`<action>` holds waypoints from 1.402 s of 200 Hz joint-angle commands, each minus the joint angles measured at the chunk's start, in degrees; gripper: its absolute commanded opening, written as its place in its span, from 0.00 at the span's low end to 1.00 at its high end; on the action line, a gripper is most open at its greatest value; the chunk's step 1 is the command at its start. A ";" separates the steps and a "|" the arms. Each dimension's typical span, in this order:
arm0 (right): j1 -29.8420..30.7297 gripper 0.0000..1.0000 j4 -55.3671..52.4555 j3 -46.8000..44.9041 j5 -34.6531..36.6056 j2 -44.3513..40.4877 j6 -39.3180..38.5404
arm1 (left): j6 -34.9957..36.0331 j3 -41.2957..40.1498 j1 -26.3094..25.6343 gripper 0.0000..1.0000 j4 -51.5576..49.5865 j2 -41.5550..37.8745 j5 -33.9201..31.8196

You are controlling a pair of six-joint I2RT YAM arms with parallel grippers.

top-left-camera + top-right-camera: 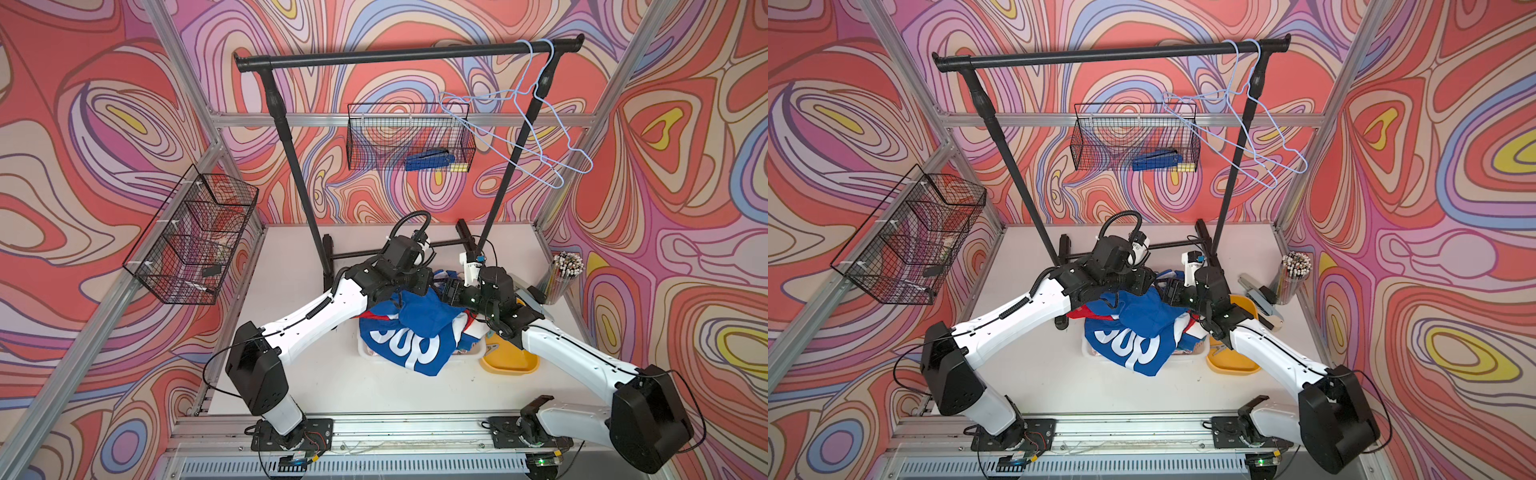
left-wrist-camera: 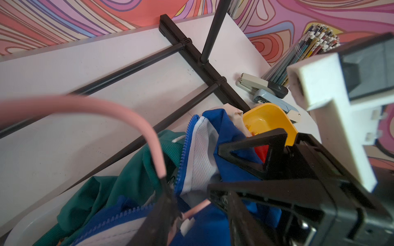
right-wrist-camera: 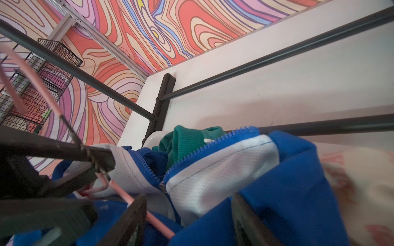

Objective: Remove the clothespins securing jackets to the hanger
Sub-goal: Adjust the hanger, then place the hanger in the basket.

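Observation:
The jackets lie heaped in a white tray (image 1: pixel 365 353). The blue one with white lettering (image 1: pixel 411 328) (image 1: pixel 1133 328) is on top, over the teal-green one (image 2: pixel 119 187) (image 3: pixel 187 138) and the pale pink printed one (image 3: pixel 362 181). A pink hanger (image 2: pixel 119 110) (image 3: pixel 138 204) runs through the blue jacket. My left gripper (image 2: pixel 189 196) stands open, with the hanger's neck against one finger. My right gripper (image 3: pixel 188 200) is open, its jaws straddling a fold of blue cloth and the hanger's pink bar. A grey clothespin (image 1: pixel 1221 350) lies in the yellow bowl (image 1: pixel 511 361). I see no clothespins on the jackets.
A black clothes rack (image 1: pixel 395 56) spans the back of the table, its feet close behind the pile, with two bare light-blue hangers (image 1: pixel 519 120) at its right end. Wire baskets hang on the back wall (image 1: pixel 411 141) and left wall (image 1: pixel 191 237). Staplers (image 2: pixel 264 87) and a pencil cup (image 1: pixel 561 276) stand at the right.

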 commanded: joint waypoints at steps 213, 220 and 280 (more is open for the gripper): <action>2.52 0.66 -3.22 -5.68 -2.74 4.51 -11.20 | -14.05 -28.36 44.28 0.86 7.65 -25.03 31.81; 2.89 0.66 -3.53 -5.89 -2.00 3.98 -11.58 | -13.97 -28.23 44.31 0.85 7.40 -23.83 32.37; 4.84 0.76 -11.95 2.36 7.00 -6.54 -13.67 | -15.55 -32.14 44.31 0.88 12.48 -23.83 34.44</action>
